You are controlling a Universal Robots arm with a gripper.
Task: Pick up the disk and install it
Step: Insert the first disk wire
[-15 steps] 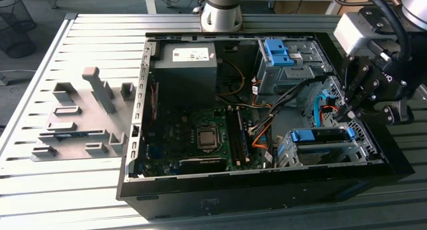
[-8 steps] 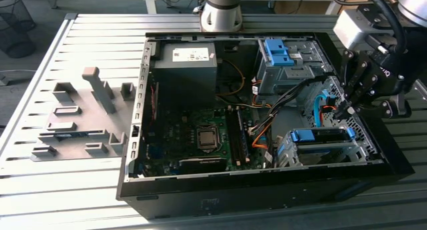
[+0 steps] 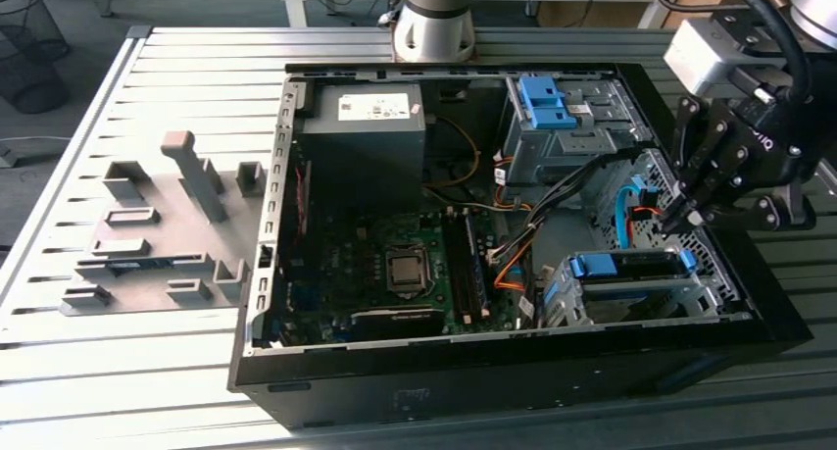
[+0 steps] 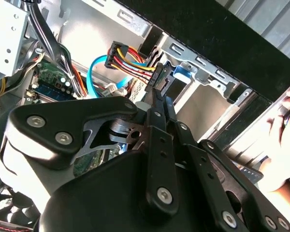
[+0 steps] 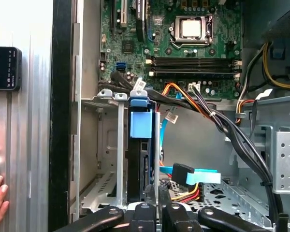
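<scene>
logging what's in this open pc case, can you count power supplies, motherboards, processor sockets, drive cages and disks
power supply: 1
motherboard: 1
processor socket: 1
drive cages: 2, the empty one and the one holding the disk
disk: 1
total: 6

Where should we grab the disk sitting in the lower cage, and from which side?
Grip the blue frame end of the disk, pinching across its thin edge. In the first wrist view it stands on edge between the cage walls, which cover its flat faces, so probably come straight in from the cage's open end.
</scene>
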